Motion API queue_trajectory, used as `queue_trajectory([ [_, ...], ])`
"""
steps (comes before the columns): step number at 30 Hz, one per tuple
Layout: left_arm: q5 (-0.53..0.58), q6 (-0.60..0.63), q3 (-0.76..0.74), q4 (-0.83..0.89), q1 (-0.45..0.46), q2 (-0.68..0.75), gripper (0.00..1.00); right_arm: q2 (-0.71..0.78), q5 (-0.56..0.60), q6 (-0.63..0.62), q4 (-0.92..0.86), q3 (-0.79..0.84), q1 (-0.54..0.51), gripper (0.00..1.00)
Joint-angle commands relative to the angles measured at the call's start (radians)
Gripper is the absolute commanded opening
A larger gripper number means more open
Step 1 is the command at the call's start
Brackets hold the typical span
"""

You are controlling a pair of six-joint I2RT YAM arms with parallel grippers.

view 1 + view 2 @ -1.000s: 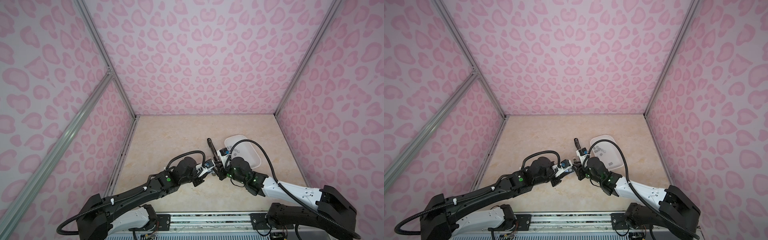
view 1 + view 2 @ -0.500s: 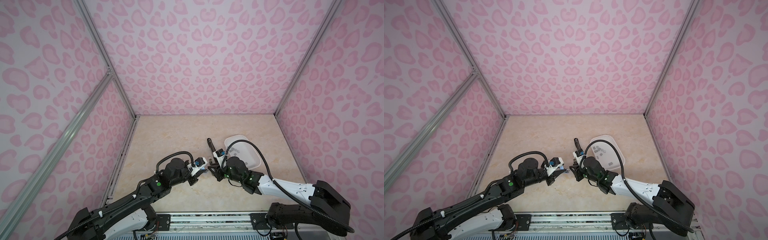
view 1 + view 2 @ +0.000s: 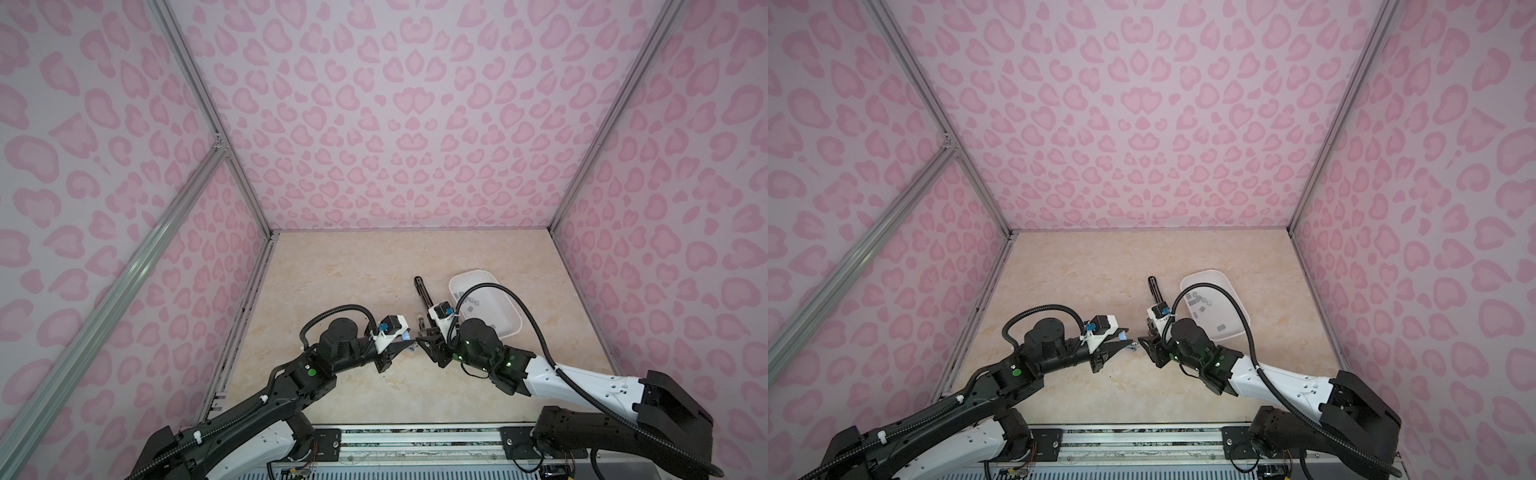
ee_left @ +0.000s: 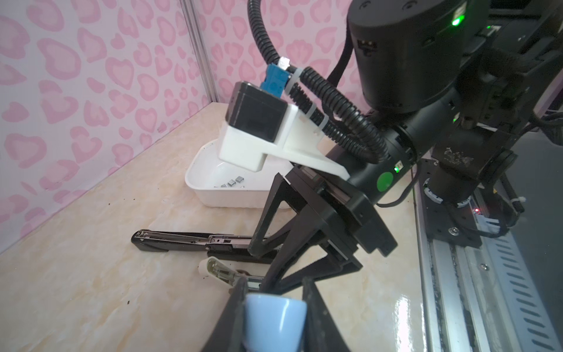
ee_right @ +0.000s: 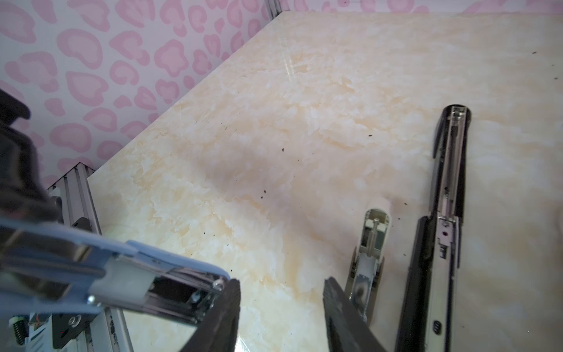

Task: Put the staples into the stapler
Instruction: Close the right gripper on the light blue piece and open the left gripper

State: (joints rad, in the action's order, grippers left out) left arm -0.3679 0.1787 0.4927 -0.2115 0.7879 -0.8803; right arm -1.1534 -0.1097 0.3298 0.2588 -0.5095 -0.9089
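My left gripper is shut on a light blue stapler, held well above the table at its middle. The stapler shows as a blue bit at the gripper's tip in both top views. My right gripper faces it, open with nothing between the fingers. The stapler's metal front end lies right beside one fingertip. In both top views the right gripper sits a short gap from the left one. The staples lie loose in a white tray.
A long black stapler lies opened flat on the table left of the tray. A small white stapler lies beside it, close to my right gripper. The pink walls stand at the left, back and right.
My right gripper has opened and come off the blue stapler. The left arm has risen a little with the stapler, leaving a gap between the grippers.
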Motion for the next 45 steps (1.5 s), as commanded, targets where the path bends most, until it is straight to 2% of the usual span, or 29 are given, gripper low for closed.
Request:
queue_trajectory([
  [1, -0.09, -0.017, -0.011, -0.07, -0.025, 0.007, 0.04, 0.069, 0.021, -0.049, 0.062, 0.032, -0.003, 0.54],
  [3, -0.132, -0.012, -0.007, -0.069, -0.028, -0.001, 0.04, 0.128, 0.003, -0.102, 0.104, 0.072, -0.004, 0.59],
  [8, -0.222, 0.021, 0.001, -0.063, -0.027, -0.015, 0.04, 0.26, -0.148, -0.217, 0.259, 0.181, -0.006, 0.65],
  [12, -0.234, 0.034, -0.003, -0.06, -0.028, -0.011, 0.04, 0.364, -0.157, -0.288, 0.334, 0.256, -0.024, 0.66],
  [15, -0.254, 0.041, 0.007, -0.042, -0.028, -0.012, 0.04, 0.406, -0.165, -0.312, 0.343, 0.274, -0.044, 0.74],
  [18, -0.276, 0.044, 0.014, -0.034, -0.028, -0.018, 0.04, 0.405, -0.17, -0.333, 0.295, 0.244, -0.068, 0.77],
  [22, -0.282, 0.05, 0.014, -0.029, -0.028, -0.018, 0.04, 0.375, -0.142, -0.35, 0.286, 0.233, -0.091, 0.73],
  [26, -0.338, 0.055, 0.028, -0.018, -0.026, -0.023, 0.04, 0.292, -0.202, -0.374, 0.257, 0.184, -0.111, 0.74],
  [31, -0.407, 0.077, 0.032, -0.009, -0.015, -0.024, 0.04, 0.183, -0.214, -0.365, 0.257, 0.147, -0.121, 0.75],
  [34, -0.426, 0.091, 0.037, 0.004, -0.004, -0.018, 0.04, 0.131, -0.235, -0.359, 0.271, 0.133, -0.121, 0.69],
  [40, -0.424, 0.102, 0.036, 0.015, 0.004, -0.008, 0.04, 0.073, -0.273, -0.368, 0.213, 0.08, -0.121, 0.45],
  [45, -0.421, 0.105, 0.038, 0.015, 0.006, -0.009, 0.03, 0.075, -0.275, -0.364, 0.223, 0.084, -0.122, 0.36],
])
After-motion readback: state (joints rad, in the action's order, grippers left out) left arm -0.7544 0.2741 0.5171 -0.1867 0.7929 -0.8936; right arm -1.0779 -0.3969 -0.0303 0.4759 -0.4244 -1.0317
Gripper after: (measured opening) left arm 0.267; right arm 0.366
